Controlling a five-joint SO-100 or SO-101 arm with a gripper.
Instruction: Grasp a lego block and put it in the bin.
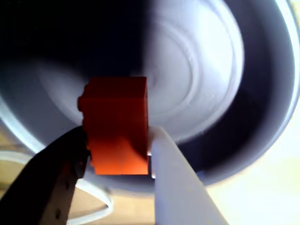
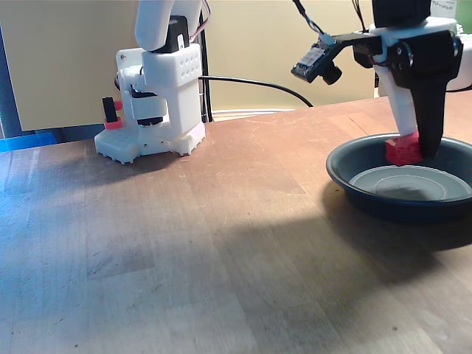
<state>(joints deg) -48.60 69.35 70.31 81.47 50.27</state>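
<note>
Lego block (image 1: 117, 126) pinched in tool (image 1: 119, 157), seemingly just above bin (image 2: 346, 177)

The red lego block (image 2: 403, 150) hangs over the bin (image 2: 354, 186), pinched between a black finger and a white one, above the dish's far side in the fixed view. In the wrist view the brick (image 1: 118, 123) shows its studs on the left face, so it sits tipped on its side. The bin (image 1: 262, 117) is a wide, shallow, dark grey round dish with a raised rim and a flat ringed bottom, resting on the wooden table.
</note>
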